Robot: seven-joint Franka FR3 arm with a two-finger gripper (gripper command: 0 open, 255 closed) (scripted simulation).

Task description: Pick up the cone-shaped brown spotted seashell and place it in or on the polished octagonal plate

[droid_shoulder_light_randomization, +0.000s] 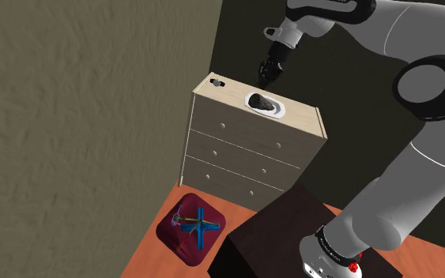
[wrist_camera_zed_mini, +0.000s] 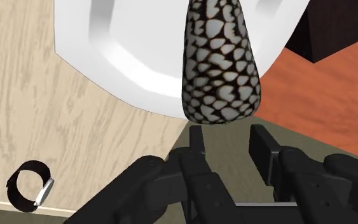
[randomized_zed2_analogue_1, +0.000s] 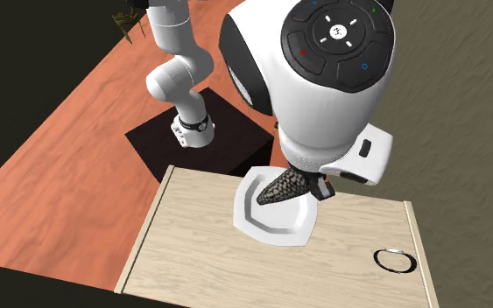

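- Shoulder view: white arm reaches from the black stand up over a pale dresser with 3 drawers; gripper hangs just above the white octagonal plate on the dresser top; dark spotted cone shell lies in the plate; small wristwatch sits on the top near the corner at this view's left, well apart from the plate; maroon cushion-like item with a blue cross lies on the reddish wood floor.
- Second exterior view: the arm's white hand body sits large in the foreground, right over the plate; shell lies on its side in the plate, wide end under the hand, narrow tip toward this view's lower left; wristwatch sits on the dresser top toward this view's lower right, clear of the plate.
- Wrist view: 2 black fingers stand apart with nothing between them, so the tool is released and holds nothing; shell's wide end lies just ahead of the fingertips; cannot tell if a tip touches it; shell's pattern is pale patches on a dark brown net; wristwatch lies off to the side on the pale wood.
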